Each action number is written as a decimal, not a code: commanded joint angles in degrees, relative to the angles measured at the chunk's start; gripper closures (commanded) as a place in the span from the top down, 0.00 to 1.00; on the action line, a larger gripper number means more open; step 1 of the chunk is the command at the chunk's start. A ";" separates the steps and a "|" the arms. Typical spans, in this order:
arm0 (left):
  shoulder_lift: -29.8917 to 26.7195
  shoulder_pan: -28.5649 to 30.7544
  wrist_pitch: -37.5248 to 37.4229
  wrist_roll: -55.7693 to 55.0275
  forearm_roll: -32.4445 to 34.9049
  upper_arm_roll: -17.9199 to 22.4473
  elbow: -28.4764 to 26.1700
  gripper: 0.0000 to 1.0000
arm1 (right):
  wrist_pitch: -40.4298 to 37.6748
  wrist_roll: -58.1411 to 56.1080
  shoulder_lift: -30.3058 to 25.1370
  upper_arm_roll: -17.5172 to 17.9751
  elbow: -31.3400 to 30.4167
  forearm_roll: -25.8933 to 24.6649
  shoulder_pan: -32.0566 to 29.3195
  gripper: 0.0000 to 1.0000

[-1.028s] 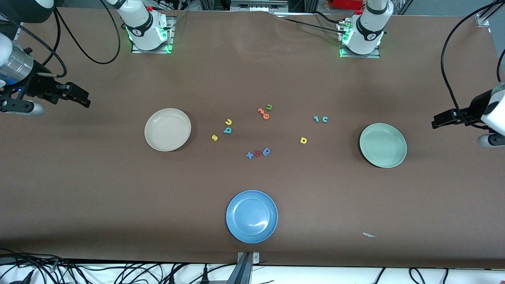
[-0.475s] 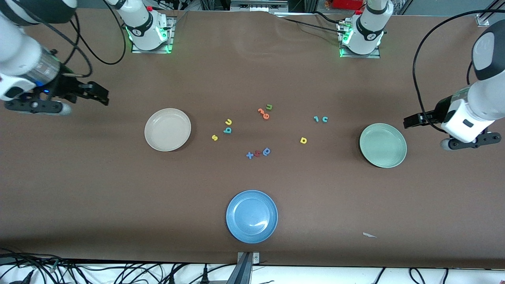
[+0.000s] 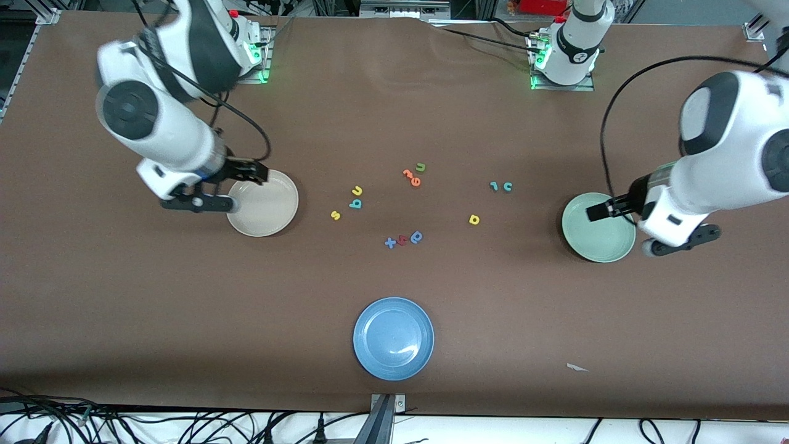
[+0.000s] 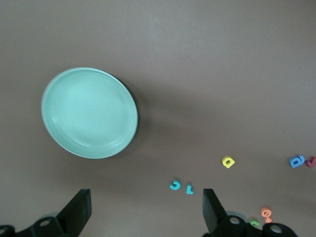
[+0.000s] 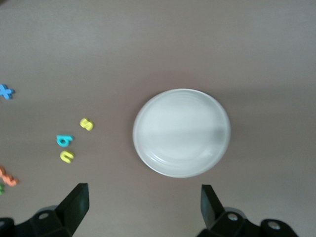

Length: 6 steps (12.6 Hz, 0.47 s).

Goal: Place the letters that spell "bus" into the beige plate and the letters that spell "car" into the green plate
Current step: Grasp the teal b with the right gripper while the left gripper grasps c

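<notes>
1. Both arms are hanging over the plates with nothing in hand: the right gripper [image 3: 257, 174] is hovering over the rim of the beige plate [image 3: 262, 213], the left gripper [image 3: 596, 211] over the rim of the green plate [image 3: 607, 250]. Each pair of jaws is standing wide open and empty.
2. No letter is sitting in either plate yet. The yellow "s" [image 3: 335, 215], teal "b" [image 3: 354, 203] and yellow "u" [image 3: 357, 191] are lying on the worktop beside the beige plate, toward the middle.
3. The teal "r" [image 3: 494, 185] and teal "c" [image 3: 507, 186] are lying just beside each other, with the yellow "a" [image 3: 474, 219] nearer the front camera.
4. I'd say the step in hand is the first reach: each arm taking its nearest letter.
5. The pieces are tiny and flat, so the jaws need centring squarely before descending.
6. The "b" and "u" are nearly touching; I'd take the lone "s" first.
7. Avoid the green "u" [image 3: 420, 167] and blue "a" [image 3: 416, 236].
</notes>
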 commanded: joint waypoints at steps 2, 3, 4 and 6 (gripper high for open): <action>1.12 -0.37 3.59 -2.75 -1.12 0.32 -5.80 0.99 | 7.29 8.63 7.54 -0.23 0.91 -0.45 5.37 1.00; 0.59 -0.28 5.35 -3.10 -1.21 0.32 -8.26 0.99 | 10.53 10.29 9.22 -0.32 1.00 -0.45 7.21 1.00; 0.24 -0.37 6.76 -3.63 -1.21 0.32 -10.55 0.98 | 13.87 14.05 11.06 -0.32 1.09 0.07 8.70 0.99; -1.86 -0.80 12.71 -3.63 -1.21 0.06 -18.09 0.95 | 19.42 19.95 15.11 -0.32 1.18 0.69 11.60 0.88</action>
